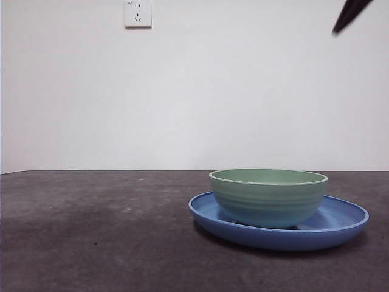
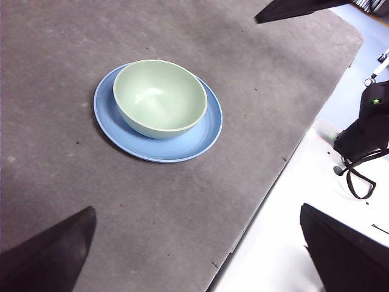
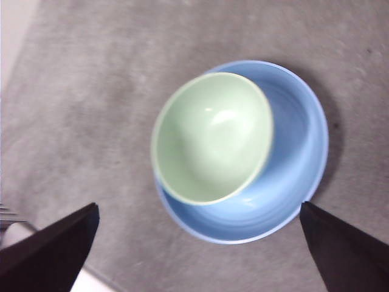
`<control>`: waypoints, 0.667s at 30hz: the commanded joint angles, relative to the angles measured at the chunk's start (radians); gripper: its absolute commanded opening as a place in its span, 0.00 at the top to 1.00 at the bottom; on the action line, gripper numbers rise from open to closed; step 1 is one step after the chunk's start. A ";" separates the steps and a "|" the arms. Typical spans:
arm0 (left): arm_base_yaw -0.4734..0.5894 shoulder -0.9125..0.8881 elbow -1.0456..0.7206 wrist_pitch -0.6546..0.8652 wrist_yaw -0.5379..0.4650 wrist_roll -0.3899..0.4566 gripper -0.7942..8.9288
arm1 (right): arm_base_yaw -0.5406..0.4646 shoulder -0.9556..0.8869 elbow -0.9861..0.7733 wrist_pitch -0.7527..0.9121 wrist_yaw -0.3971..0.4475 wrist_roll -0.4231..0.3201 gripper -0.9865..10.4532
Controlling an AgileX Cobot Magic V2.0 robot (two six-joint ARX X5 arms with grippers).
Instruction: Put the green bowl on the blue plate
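Sitting upright inside the blue plate [image 1: 340,226], the green bowl [image 1: 268,198], off-centre and crowding the plate's left side in the front view, with a wider band of bare blue showing to the right. Resting flat on the dark grey mat [image 1: 91,231], to the right of the middle and fairly near the camera. Showing empty in the left wrist view, the green bowl [image 2: 160,97], pale inside with a soft highlight, pressed toward one edge of the blue plate [image 2: 200,137] so that a crescent of blue is lying open along the other. Looking the same from above in the right wrist view: green bowl [image 3: 211,137] shifted to one side of the blue plate [image 3: 298,152], its rim overlapping the plate's rim there. Hanging well apart from the dishes, the left gripper [image 2: 200,255], jaws spread wide, holding nothing. Hovering above the plate and bowl, the right gripper [image 3: 200,258], jaws likewise standing wide apart, touching neither. Poking in at the top right corner of the front view, a black tip [image 1: 349,15] of one arm. Showing high on the white wall, a wall socket [image 1: 138,13].
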 commanded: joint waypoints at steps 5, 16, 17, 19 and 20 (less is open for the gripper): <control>-0.006 0.003 0.008 0.011 0.008 0.013 0.37 | -0.074 0.226 0.016 0.069 -0.007 -0.101 0.46; -0.006 0.003 0.008 0.016 0.008 0.012 0.37 | -0.091 0.487 0.016 0.195 -0.007 -0.160 0.59; -0.006 0.003 0.008 0.015 0.008 0.012 0.37 | -0.091 0.517 0.016 0.212 -0.007 -0.159 0.60; -0.006 0.003 0.008 0.016 0.008 0.012 0.37 | -0.091 0.564 0.016 0.232 -0.014 -0.160 0.63; -0.006 0.003 0.008 0.016 0.008 0.012 0.37 | -0.091 0.588 0.016 0.241 -0.030 -0.161 0.66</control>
